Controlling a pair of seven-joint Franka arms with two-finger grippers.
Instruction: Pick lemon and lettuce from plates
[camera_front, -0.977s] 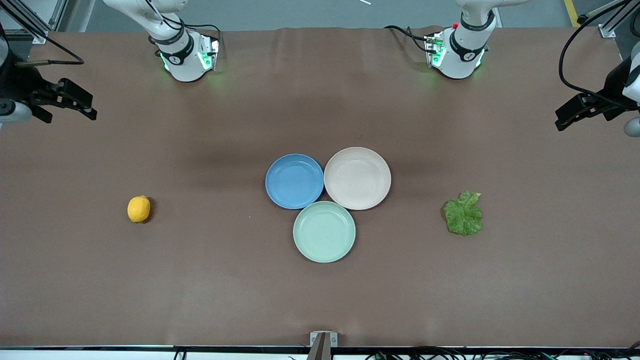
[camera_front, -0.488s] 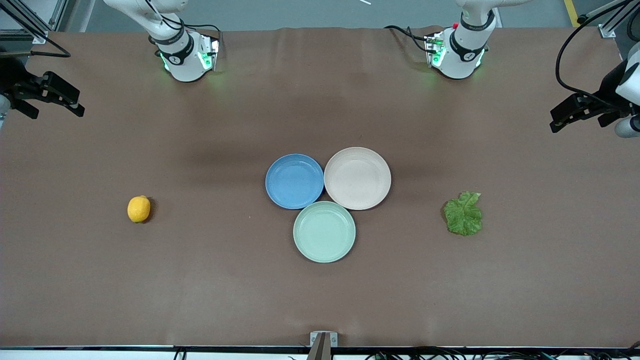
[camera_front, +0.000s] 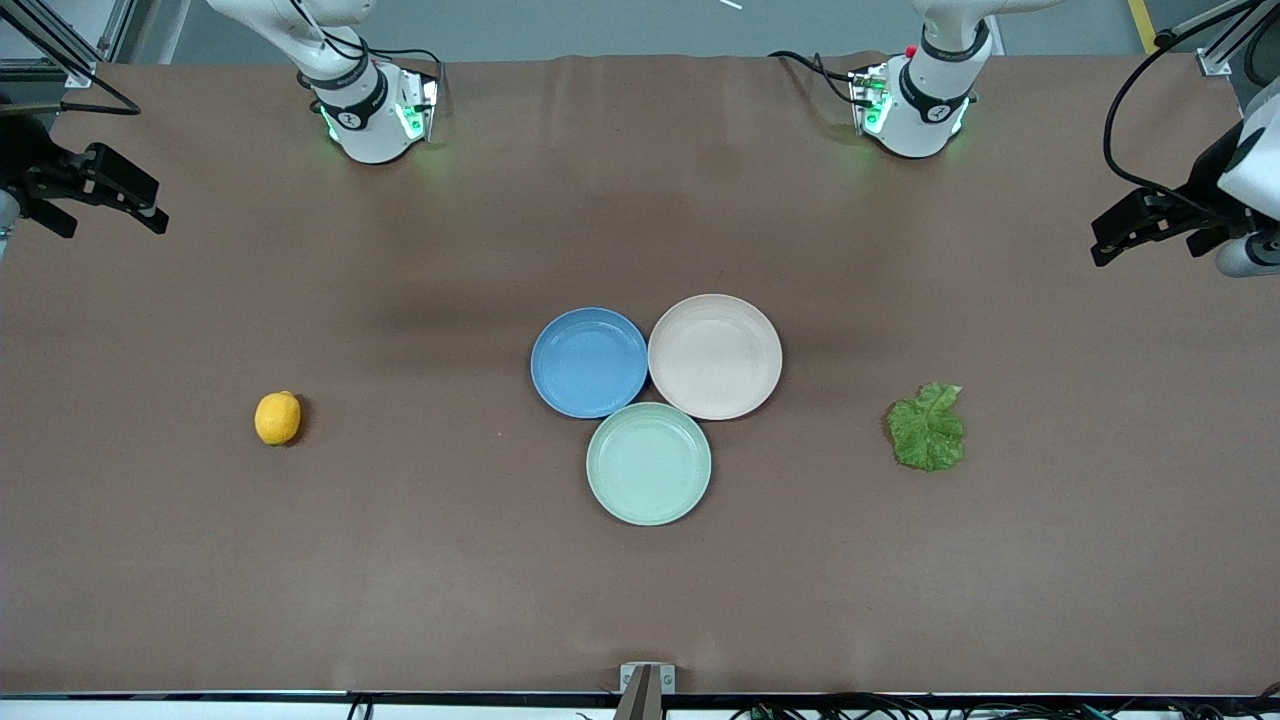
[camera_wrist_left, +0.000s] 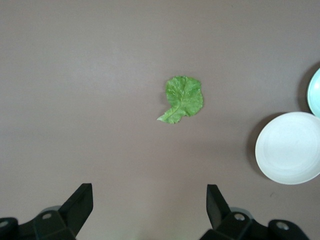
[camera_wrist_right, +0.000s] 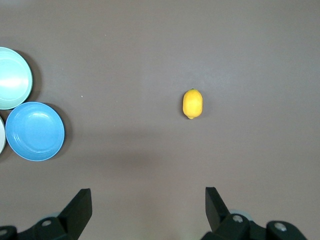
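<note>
The lemon (camera_front: 277, 418) lies on the bare table toward the right arm's end; it also shows in the right wrist view (camera_wrist_right: 192, 103). The lettuce (camera_front: 927, 428) lies flat on the table toward the left arm's end and shows in the left wrist view (camera_wrist_left: 183, 98). The blue plate (camera_front: 588, 361) and the beige-pink plate (camera_front: 714, 355) sit side by side mid-table, both empty. My right gripper (camera_front: 120, 195) is open and empty, high over the table's edge at its own end. My left gripper (camera_front: 1125, 232) is open and empty, high over the table's edge at its own end.
A mint-green plate (camera_front: 648, 463), empty, touches both plates and lies nearer to the front camera. The two arm bases (camera_front: 372, 110) (camera_front: 915, 100) stand at the table's back edge. A small bracket (camera_front: 646, 680) sits at the front edge.
My right gripper has drawn outward toward its end of the table and a little up. My left gripper has shifted slightly inward. Lemon, lettuce and plates have not moved.
</note>
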